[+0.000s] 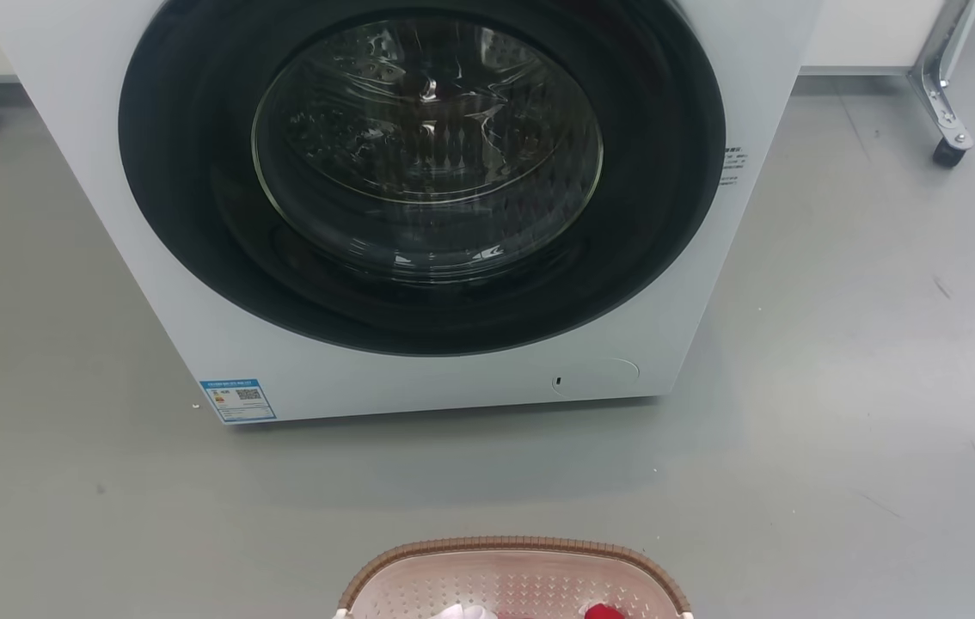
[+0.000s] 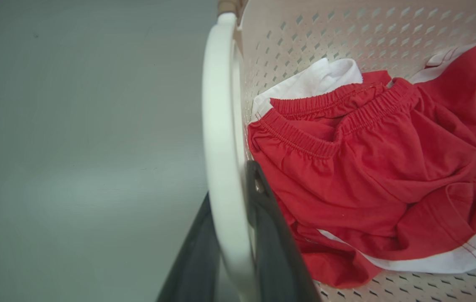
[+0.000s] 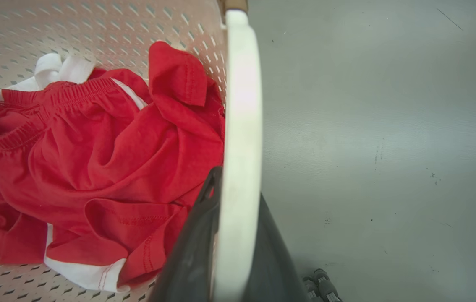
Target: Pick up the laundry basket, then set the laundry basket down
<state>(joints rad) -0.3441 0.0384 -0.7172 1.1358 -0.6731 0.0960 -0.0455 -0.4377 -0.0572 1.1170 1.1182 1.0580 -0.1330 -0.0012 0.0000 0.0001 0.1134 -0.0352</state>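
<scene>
the right gripper (image 3: 238,188) closes its two dark fingers (image 3: 196,243) on the white handle (image 3: 242,105) of the laundry basket (image 3: 95,25), one finger inside the basket and one outside. a brown piece of rim (image 3: 234,4) shows at the handle's far end. a crumpled red garment (image 3: 95,159) with white trim lies on the perforated bottom, piled against the handle-side wall, with a white cloth (image 3: 57,67) at its far edge. outside the handle is grey floor (image 3: 389,126), with small grey rollers (image 3: 322,287) beside the outer finger.
</scene>
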